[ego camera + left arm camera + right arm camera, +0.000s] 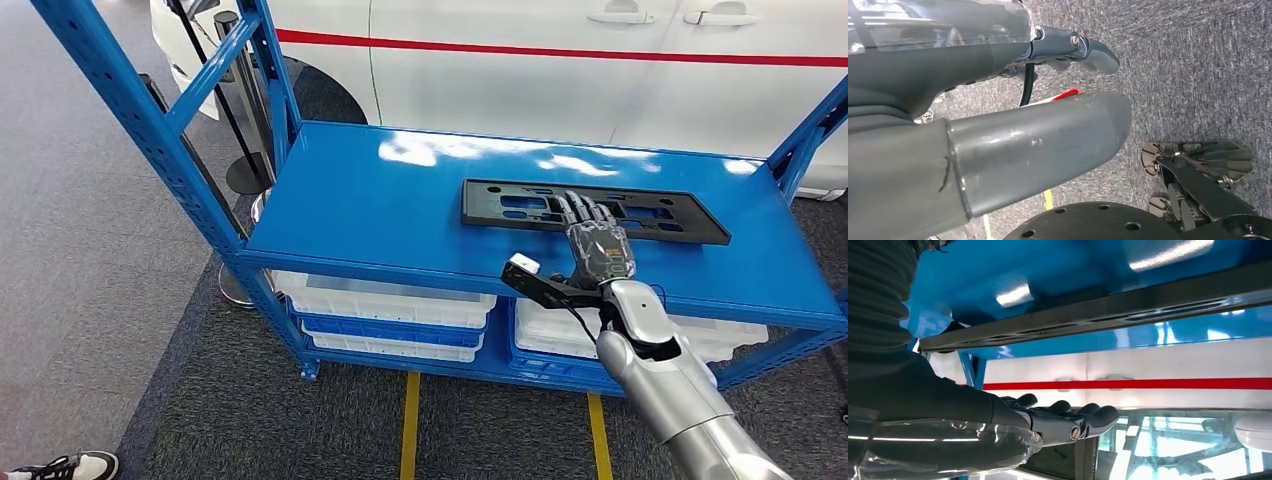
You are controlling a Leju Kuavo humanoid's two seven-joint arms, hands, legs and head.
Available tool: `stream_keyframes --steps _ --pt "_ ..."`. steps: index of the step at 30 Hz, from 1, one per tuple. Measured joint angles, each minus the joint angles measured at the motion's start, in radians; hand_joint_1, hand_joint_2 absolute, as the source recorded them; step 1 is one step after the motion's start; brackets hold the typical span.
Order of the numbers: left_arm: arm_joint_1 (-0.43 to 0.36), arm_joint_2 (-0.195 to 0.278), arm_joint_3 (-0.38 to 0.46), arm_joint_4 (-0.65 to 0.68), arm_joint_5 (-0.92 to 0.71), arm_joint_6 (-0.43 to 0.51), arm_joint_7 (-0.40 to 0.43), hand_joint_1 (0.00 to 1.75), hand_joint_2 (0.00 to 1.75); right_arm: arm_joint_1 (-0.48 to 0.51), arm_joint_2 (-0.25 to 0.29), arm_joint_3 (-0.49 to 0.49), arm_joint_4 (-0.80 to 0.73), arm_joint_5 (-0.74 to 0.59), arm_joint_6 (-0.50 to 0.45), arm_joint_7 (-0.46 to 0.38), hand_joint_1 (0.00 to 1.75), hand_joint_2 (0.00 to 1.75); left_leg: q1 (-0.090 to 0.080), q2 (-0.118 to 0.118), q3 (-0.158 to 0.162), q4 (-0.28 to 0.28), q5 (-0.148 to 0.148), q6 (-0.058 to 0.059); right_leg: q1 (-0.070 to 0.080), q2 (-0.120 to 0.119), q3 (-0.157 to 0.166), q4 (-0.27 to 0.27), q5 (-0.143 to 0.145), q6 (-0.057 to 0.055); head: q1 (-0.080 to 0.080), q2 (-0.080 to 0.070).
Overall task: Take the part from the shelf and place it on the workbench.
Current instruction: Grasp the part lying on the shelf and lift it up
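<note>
Right arm: the silver forearm (668,385) enters from 5 o'clock, nearest the camera.
Right hand (597,238): fingers straight and spread, holding nothing, reaching over the near edge of the part (contact cannot be told).
Part (520,205): a flat black slotted panel lying at 3 o'clock on the top deck of the blue shelf (380,200); no readable writing.
Open room: bare blue deck from 10 to 12 o'clock.
Edges: white bins (385,300) sit under the deck's front lip.
Background: white car (520,80) with a red stripe.
Left hand (1013,145): hangs over grey carpet, grip cannot be told.
</note>
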Motion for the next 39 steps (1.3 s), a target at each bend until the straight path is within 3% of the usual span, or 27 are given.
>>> stream_keyframes --steps 4,7,9,10,13,14,15,17,18,20,22,24,25,27,29,30,31,32,34,37,39 --pt "0.0 0.0 0.0 0.0 0.0 -0.001 0.0 0.0 0.0 0.004 0.0 0.006 0.0 0.0 -0.001 0.0 0.0 1.75 -0.002 0.0 -0.001 0.003 -0.001 0.001 -0.002 0.0 0.0 -0.002 0.001 0.002 0.0 0.0" --pt "0.0 0.0 0.0 0.0 0.0 -0.001 0.0 0.0 0.0 0.006 0.001 0.009 0.002 0.0 -0.003 0.0 0.0 1.75 -0.003 0.0 0.0 -0.004 0.004 0.015 -0.005 0.0 0.001 -0.009 0.006 0.013 0.0 0.0" --pt "0.0 0.0 0.001 0.0 0.0 -0.001 0.0 0.0 0.0 0.006 0.001 0.009 0.003 0.0 -0.004 0.0 0.0 1.75 0.005 0.004 0.01 -0.029 0.017 0.024 -0.003 0.002 -0.008 0.011 -0.008 0.018 0.0 0.0" --pt "0.0 -0.001 0.001 0.0 0.0 -0.001 0.0 0.0 0.0 0.007 0.001 0.009 0.003 0.0 -0.004 0.0 0.0 1.75 0.009 0.006 0.014 -0.039 0.022 0.027 -0.004 0.003 -0.028 0.051 -0.03 0.02 0.001 0.0" --pt "0.0 -0.001 0.001 0.0 0.0 -0.001 0.0 0.0 0.0 0.016 0.001 0.009 0.007 0.0 -0.005 0.001 0.0 1.75 0.011 0.009 0.016 -0.042 0.021 0.028 -0.013 0.005 -0.137 0.242 -0.098 0.031 0.001 0.0" --pt "0.0 -0.001 0.001 0.0 0.0 -0.001 0.0 0.0 0.0 0.02 0.001 0.009 0.01 0.0 -0.005 0.001 0.0 1.75 0.013 0.009 0.017 -0.04 0.018 0.025 -0.018 0.005 -0.16 0.271 -0.094 0.036 0.001 0.0" --pt "0.0 -0.001 0.001 0.0 0.0 -0.001 0.0 0.0 0.0 0.022 0.001 0.009 0.011 0.0 -0.005 0.001 0.0 1.75 0.016 0.008 0.018 -0.036 0.014 0.02 -0.022 0.004 -0.163 0.259 -0.068 0.04 0.001 0.0" --pt "0.0 -0.001 0.001 0.0 0.0 -0.001 0.0 0.0 0.0 0.023 0.001 0.009 0.014 0.0 -0.005 0.001 0.0 1.75 0.025 0.008 0.021 -0.017 -0.003 0.005 -0.032 -0.001 -0.123 0.145 0.013 0.052 0.001 0.0" --pt "0.0 0.0 0.002 0.0 0.0 -0.001 0.0 0.0 0.0 0.023 0.001 0.009 0.015 0.0 -0.005 0.001 0.0 1.75 0.026 0.008 0.018 -0.003 -0.014 -0.005 -0.033 -0.004 -0.101 0.089 0.038 0.054 0.003 0.0" --pt "-0.001 0.001 0.002 0.0 0.0 -0.001 0.0 0.0 0.0 0.025 0.001 0.01 0.017 -0.001 -0.005 0.002 0.0 1.75 0.024 0.007 0.009 0.017 -0.028 -0.022 -0.029 -0.006 -0.087 0.045 0.045 0.042 0.006 0.0" --pt "-0.002 0.002 0.003 0.0 0.0 -0.001 0.0 0.0 0.0 0.027 0.001 0.012 0.019 -0.001 -0.005 0.002 0.0 1.75 0.024 0.01 0.006 0.02 -0.033 -0.031 -0.026 -0.002 -0.093 0.051 0.039 0.019 0.006 0.0" --pt "-0.003 0.002 0.003 0.0 0.0 -0.001 0.0 0.0 0.0 0.027 0.001 0.012 0.019 -0.001 -0.006 0.002 0.0 1.75 0.027 0.009 -0.001 0.041 -0.05 -0.038 -0.026 0.002 -0.091 0.05 0.037 0.005 0.005 0.0" --pt "-0.003 0.002 0.004 0.0 0.0 -0.001 0.0 0.0 0.0 0.026 0.001 0.012 0.02 -0.001 -0.006 0.002 0.0 1.75 0.028 0.007 -0.017 0.076 -0.071 -0.042 -0.027 0.003 -0.089 0.049 0.036 0.0 0.004 0.0" --pt "-0.003 0.002 0.004 0.0 0.0 -0.001 0.0 0.0 0.0 0.025 0.001 0.012 0.023 -0.001 -0.007 0.001 0.0 1.75 0.029 0.001 -0.083 0.203 -0.126 -0.047 -0.025 0.004 -0.087 0.049 0.033 -0.008 0.004 0.0" --pt "-0.002 0.002 0.004 0.0 0.0 -0.001 0.0 0.0 0.0 0.026 0.002 0.013 0.028 -0.001 -0.007 0.0 0.0 1.75 0.028 -0.001 -0.148 0.306 -0.146 -0.045 -0.019 0.007 -0.084 0.049 0.03 -0.012 0.004 0.0" --pt "-0.002 0.002 0.004 0.0 0.0 -0.001 0.0 0.0 0.0 0.026 0.002 0.013 0.03 -0.001 -0.008 0.0 0.0 1.75 0.027 -0.002 -0.158 0.308 -0.127 -0.041 -0.017 0.009 -0.081 0.049 0.029 -0.014 0.004 0.0" --pt "-0.001 0.002 0.004 0.0 0.0 -0.001 0.0 0.0 0.0 0.026 0.002 0.013 0.031 -0.001 -0.008 0.0 0.0 1.75 0.026 -0.002 -0.148 0.268 -0.089 -0.034 -0.014 0.012 -0.077 0.049 0.027 -0.014 0.004 0.0" --pt "-0.001 0.002 0.005 0.0 0.0 -0.001 0.0 0.0 0.0 0.025 0.002 0.013 0.032 -0.002 -0.009 0.0 0.0 1.75 0.023 -0.004 -0.124 0.201 -0.044 -0.025 -0.012 0.014 -0.072 0.049 0.024 -0.014 0.004 0.0" --pt "-0.001 0.003 0.005 0.0 0.0 -0.001 0.0 0.0 0.0 0.023 0.003 0.013 0.033 -0.002 -0.012 0.0 0.0 1.75 0.015 -0.009 -0.077 0.084 0.01 -0.007 -0.009 0.016 -0.067 0.047 0.021 -0.01 0.004 0.0" --pt "-0.002 0.003 0.006 0.0 0.0 -0.001 0.0 0.0 0.0 0.021 0.003 0.013 0.034 -0.002 -0.014 -0.001 0.0 1.75 0.008 -0.01 -0.059 0.035 0.014 0.001 -0.011 0.018 -0.069 0.038 0.027 0.006 0.004 0.0" --pt "-0.001 0.003 0.006 0.0 0.0 -0.001 0.0 0.0 0.0 0.022 0.003 0.013 0.034 -0.002 -0.014 -0.001 0.0 1.75 0.014 -0.007 -0.049 0.015 0.024 0.006 -0.011 0.016 -0.07 0.042 0.02 0.016 0.005 0.0"
